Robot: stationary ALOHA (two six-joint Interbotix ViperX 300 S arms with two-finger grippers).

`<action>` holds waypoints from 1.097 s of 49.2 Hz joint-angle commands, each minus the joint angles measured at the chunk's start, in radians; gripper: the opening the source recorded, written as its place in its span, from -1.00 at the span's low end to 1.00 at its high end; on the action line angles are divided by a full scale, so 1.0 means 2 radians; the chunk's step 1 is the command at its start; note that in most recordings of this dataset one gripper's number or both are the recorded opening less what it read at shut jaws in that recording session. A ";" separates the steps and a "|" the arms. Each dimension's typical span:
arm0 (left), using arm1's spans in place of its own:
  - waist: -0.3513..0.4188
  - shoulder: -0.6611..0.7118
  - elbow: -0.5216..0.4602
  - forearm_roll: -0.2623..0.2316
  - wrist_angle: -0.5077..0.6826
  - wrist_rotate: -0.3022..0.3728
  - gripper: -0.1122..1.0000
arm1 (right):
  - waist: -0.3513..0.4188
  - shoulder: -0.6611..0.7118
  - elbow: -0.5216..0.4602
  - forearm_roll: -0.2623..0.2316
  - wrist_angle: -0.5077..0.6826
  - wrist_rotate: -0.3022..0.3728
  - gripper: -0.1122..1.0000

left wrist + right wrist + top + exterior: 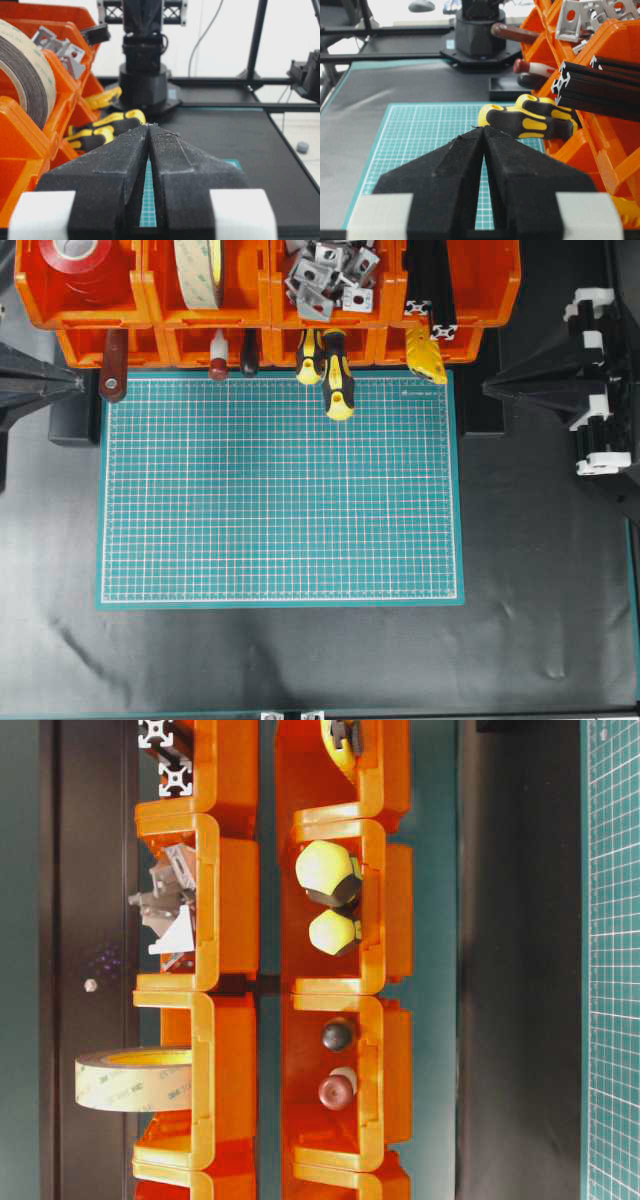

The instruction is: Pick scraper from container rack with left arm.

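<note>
The scraper (112, 365) lies in the lower-left bin of the orange container rack (150, 290), its reddish-brown handle with the hole sticking out over the mat's far left corner. Its blade is hidden in the bin. My left gripper (78, 383) is shut and empty, its tip just left of the handle's end. In the left wrist view the left gripper (148, 125) points along the rack (20, 125); the scraper is out of that view. My right gripper (487, 388) is shut and empty at the right; the right wrist view (483, 128) shows the scraper's handle (512, 32) far off.
A green cutting mat (280, 490) lies in front of the rack. Two yellow-and-black screwdrivers (337, 375) and a short tool with a dark-red knob (218, 360) stick out of the lower bins. Upper bins hold tape rolls (200, 270), metal brackets (330, 275) and black profiles (430, 280).
</note>
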 commanded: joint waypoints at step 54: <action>-0.146 0.150 -0.362 0.252 0.710 0.026 -0.80 | -0.001 -0.015 -0.008 0.014 -0.007 0.057 -0.80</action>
